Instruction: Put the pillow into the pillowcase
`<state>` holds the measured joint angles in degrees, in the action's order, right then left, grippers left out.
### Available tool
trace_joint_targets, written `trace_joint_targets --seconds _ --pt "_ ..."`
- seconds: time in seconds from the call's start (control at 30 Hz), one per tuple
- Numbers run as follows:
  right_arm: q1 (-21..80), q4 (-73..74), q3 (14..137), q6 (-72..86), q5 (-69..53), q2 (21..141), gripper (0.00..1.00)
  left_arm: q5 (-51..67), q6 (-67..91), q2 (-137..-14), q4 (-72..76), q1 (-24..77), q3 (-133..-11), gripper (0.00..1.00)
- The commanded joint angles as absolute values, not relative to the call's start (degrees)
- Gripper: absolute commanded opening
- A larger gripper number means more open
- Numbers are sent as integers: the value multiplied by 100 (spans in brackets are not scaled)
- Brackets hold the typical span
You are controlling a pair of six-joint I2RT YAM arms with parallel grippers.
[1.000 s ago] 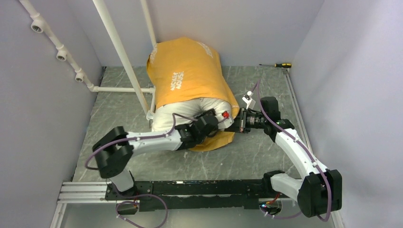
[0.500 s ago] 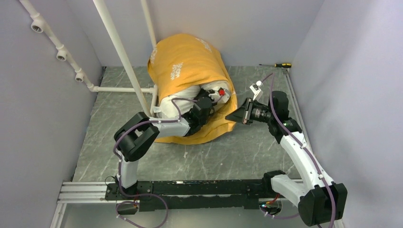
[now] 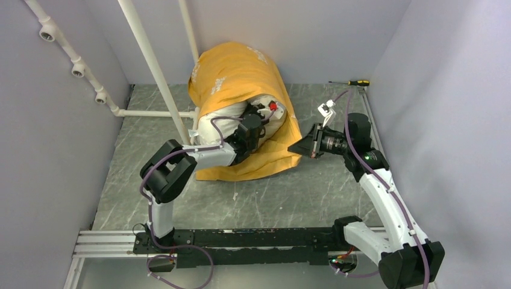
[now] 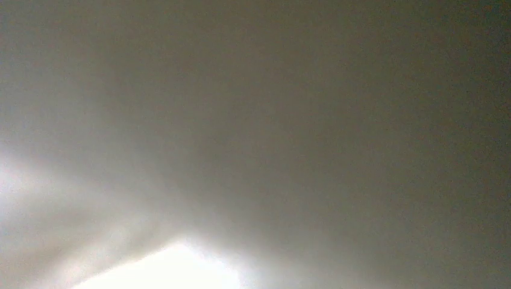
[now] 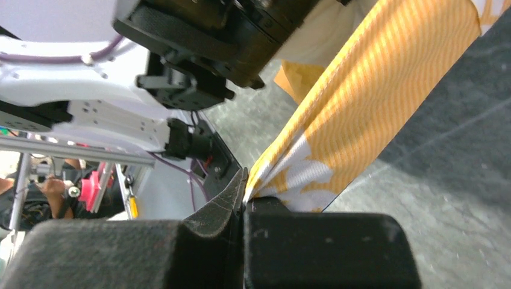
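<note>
Thin yellow-orange fabric pillowcase (image 3: 238,75), white lettering, fine wavy rib in the weave; lies at the far middle of the grey marbled tabletop (image 3: 313,192), bulged into a dome against the back wall

Plump white stuffed pillow (image 3: 214,126) sits mostly inside it; the near end shows at the mouth, rounded and smooth. The loose lower lip of the pillowcase spreads flat and creased on the table below the pillow

Left gripper (image 3: 256,117), black, is pressed into the exposed pillow end, fingertips sunk out of sight in the stuffing; cannot tell whether it is clenched or released. The left wrist view gives only a grey-white blur

Right gripper (image 5: 244,198), dark matte rubbery pads, is clenched on the pillowcase hem at the right corner of the mouth; the cloth runs taut in a ridge from the pinch toward the pillow

White plastic pipe frame (image 3: 150,66) stands just left of the bundle. A screwdriver with a yellow-and-black handle (image 3: 355,82) lies at the far right edge, well apart
</note>
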<state>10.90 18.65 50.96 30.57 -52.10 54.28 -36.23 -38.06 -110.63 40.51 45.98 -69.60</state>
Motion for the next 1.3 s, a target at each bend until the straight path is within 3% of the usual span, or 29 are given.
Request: trace_joint_targets --seconds 0.0,0.2,0.27,0.33,0.4,0.47,0.53,0.83,1.07,1.17,1.27 --pt "1368 3264 5753 2190 -6768 5018 0 -3552 -2936 -11116 2586 3974 -6397 0" --pt "1362 3873 5675 2219 -5522 5084 0 -3055 -1254 -10470 874 4452 -5856 0" --pt "1362 3980 5572 2317 -5144 5056 7 -2987 -809 -10365 371 4493 -5827 0" --pt "1360 4330 5551 2260 -4663 5099 30 -2946 -548 -10301 138 4495 -5769 0" --pt "1362 4805 5642 2183 -3679 5118 60 -2976 -509 -10299 119 4486 -5787 0" --pt "1362 5137 5776 2067 -2874 5055 78 -3067 -597 -10336 16 4480 -5981 0" --pt "1362 5175 5807 2003 -2518 4973 88 -3126 -673 -10349 -268 4454 -6255 0" --pt "1315 3857 4238 2825 -2233 5245 100 -2430 -813 -10431 -968 3881 -7440 0" --pt "1355 32 2341 5152 -3544 5647 100 -2284 -882 -10556 -998 3747 -7797 0" --pt "1560 -1559 1957 5861 -3578 6176 100 -2223 -872 -10539 -978 3718 -7817 0" --pt "1971 -2233 2085 6064 -3258 6928 99 -2217 -866 -10516 -961 3685 -7814 0"
